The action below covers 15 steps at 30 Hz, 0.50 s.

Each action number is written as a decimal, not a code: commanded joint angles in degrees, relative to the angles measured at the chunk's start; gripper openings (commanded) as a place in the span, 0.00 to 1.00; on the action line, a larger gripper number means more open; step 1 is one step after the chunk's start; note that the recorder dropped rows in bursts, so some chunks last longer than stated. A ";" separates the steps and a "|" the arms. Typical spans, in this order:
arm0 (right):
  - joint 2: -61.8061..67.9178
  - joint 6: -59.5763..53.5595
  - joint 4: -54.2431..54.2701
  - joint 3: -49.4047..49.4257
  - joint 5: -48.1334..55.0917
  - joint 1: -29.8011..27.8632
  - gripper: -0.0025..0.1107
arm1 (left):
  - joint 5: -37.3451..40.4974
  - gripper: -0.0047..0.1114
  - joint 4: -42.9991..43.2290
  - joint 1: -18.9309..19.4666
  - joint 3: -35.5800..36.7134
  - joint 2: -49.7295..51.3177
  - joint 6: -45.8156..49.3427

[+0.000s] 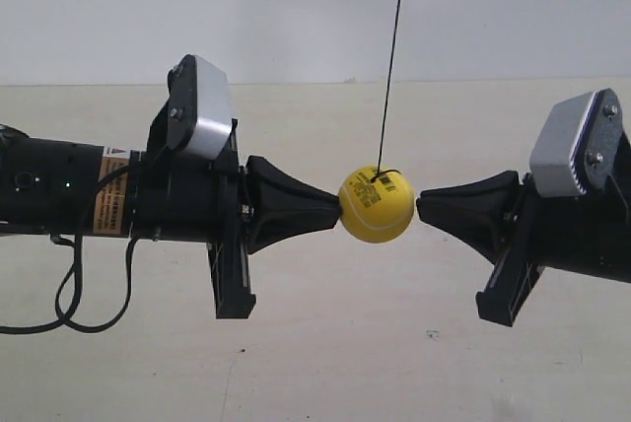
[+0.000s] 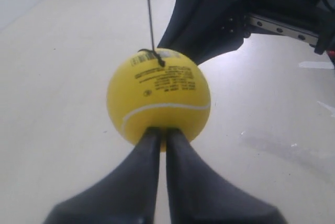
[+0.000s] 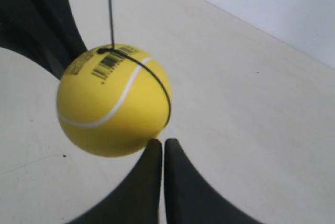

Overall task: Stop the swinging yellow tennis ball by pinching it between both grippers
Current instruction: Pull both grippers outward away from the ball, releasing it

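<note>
The yellow tennis ball hangs from a thin dark string between the two black cone-shaped grippers. My left gripper is shut, and its closed tips press against the ball in the left wrist view. My right gripper is also shut. Its tip sits at the ball's other side, right at the edge of the ball and slightly off its centre. I cannot tell whether it touches. Neither gripper holds anything between its fingers.
A pale beige floor lies below, with a white wall behind. A loose black cable hangs under the arm at the exterior view's left. Each wrist view shows the opposite arm's black body behind the ball.
</note>
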 commanded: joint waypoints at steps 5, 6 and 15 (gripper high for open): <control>-3.44 -4.05 9.89 -0.17 11.67 -0.05 0.02 | 16.77 0.08 -4.47 -0.15 -0.15 -5.45 -0.64; -4.19 -4.05 10.16 -0.17 12.44 -0.05 0.02 | 19.40 0.08 -5.68 -0.15 -0.15 -6.45 -0.78; -7.95 -3.95 14.32 -0.17 16.13 -0.05 0.02 | 39.02 0.08 -16.79 -0.15 1.74 -17.87 -0.19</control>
